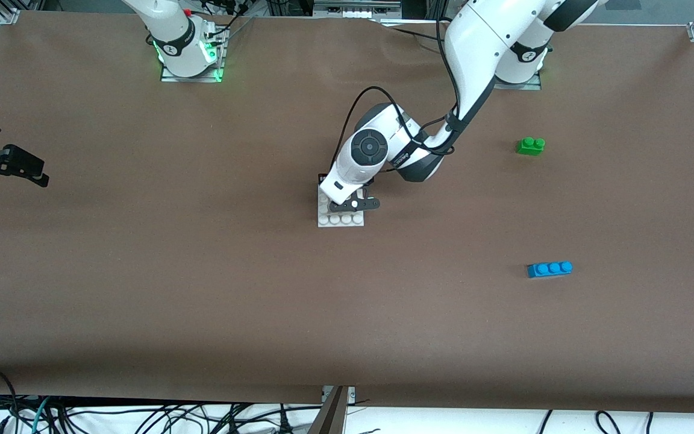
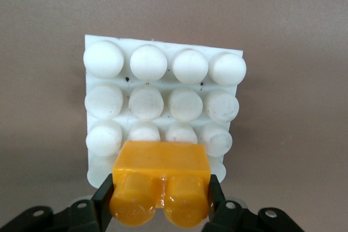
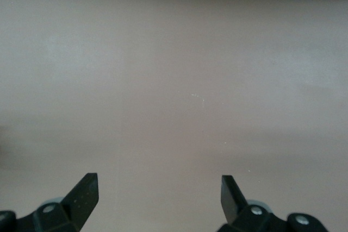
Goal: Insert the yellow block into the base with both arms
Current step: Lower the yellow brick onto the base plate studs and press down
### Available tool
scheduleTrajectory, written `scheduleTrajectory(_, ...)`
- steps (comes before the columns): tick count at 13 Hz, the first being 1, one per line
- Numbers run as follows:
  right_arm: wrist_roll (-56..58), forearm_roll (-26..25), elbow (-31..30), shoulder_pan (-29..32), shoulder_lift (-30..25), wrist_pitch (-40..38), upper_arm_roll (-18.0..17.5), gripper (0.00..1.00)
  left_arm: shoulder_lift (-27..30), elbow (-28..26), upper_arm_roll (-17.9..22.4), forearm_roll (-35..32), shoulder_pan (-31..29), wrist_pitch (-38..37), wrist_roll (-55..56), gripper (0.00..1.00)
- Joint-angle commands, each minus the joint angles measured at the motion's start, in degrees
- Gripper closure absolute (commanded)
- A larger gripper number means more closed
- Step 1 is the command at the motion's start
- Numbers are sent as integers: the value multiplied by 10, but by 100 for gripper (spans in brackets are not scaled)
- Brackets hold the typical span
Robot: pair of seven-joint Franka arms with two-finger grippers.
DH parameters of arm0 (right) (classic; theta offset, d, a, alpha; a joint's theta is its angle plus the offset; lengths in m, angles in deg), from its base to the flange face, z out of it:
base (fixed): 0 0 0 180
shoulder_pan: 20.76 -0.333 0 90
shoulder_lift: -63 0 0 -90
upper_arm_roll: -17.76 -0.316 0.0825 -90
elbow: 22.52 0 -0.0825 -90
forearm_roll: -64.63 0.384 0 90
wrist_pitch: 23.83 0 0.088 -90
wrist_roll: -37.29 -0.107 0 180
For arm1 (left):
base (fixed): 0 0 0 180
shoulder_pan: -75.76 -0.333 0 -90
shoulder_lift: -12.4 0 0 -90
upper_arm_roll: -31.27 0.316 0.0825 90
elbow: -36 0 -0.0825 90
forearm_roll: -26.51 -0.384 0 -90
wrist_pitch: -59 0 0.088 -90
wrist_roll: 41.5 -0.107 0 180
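My left end effector [image 2: 160, 202] is clamped on the yellow block [image 2: 161, 180] directly over the edge rows of the white base [image 2: 163, 101] lying mid-desk, while my right end effector [image 3: 160, 194] waits, fingers apart, over bare desk [image 1: 142, 271] well apart from that base.

A small orange-yellow block [image 2: 161, 180] with two round studs is clamped between the black fingers [image 2: 103, 199] of the left claw [image 2: 160, 202], low in the left wrist frame, over the base's edge row. The base [image 1: 336, 219], a flat white square plate with a four-by-four stud grid, lies on the brown tabletop near the front frame's center.
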Motion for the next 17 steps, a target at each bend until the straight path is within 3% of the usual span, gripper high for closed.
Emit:
scheduleTrajectory(1,7,-4,-5,5,-8,-6,-7,0,-15,19,2,-26,4,-8,-2,100)
scheduleTrajectory(11,7,-4,-5,5,-8,-6,-6,0,-44,47,7,-26,6,-6,5,100)
scheduleTrajectory(12,7,-4,-5,5,-7,-6,-6,0,-43,48,7,-25,6,-6,17,94)
scheduleTrajectory(13,8,-4,-5,5,-8,-6,-6,0,-43,49,6,-25,6,-7,26,80)
scheduleTrajectory(14,7,-4,-5,5,-8,-6,-6,0,-41,49,7,-25,6,-6,29,16)
scheduleTrajectory(15,7,-4,-5,5,-8,-6,-6,0,-38,51,6,-23,6,-7,32,0)
scheduleTrajectory(17,8,-4,-5,5,-7,-6,-6,0,-36,57,6,-22,5,-12,62,0)
